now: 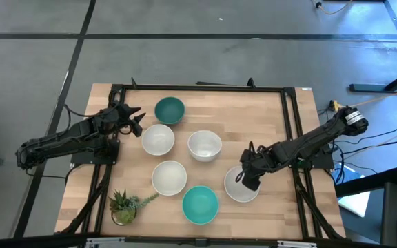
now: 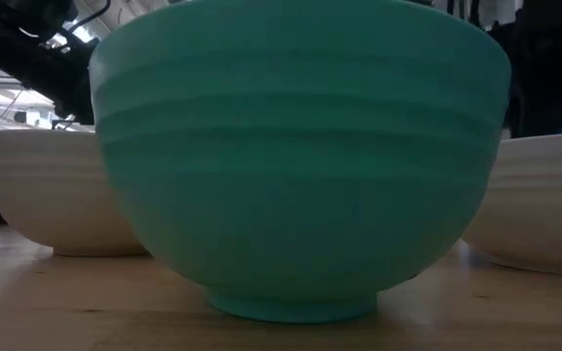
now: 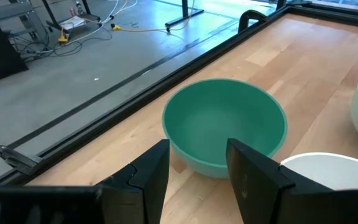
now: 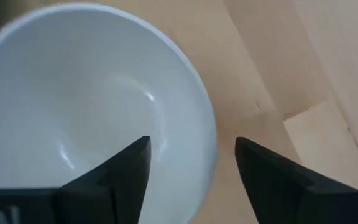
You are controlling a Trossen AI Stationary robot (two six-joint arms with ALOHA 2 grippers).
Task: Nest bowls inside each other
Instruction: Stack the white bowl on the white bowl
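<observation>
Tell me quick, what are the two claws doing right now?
Left gripper: open, empty, by the teal bowl.
Right gripper: open, straddling a white bowl's rim, not yet gripping.

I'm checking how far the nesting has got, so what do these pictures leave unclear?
- Low view: the turquoise bowl fills the frame, hiding the table behind; only parts of two white bowls show beside it.
- High view: whether any bowl already holds another is too small to tell.
- Right wrist view: the white bowl is cut off by the edges; the open right gripper straddles its rim, contact unclear.
</observation>
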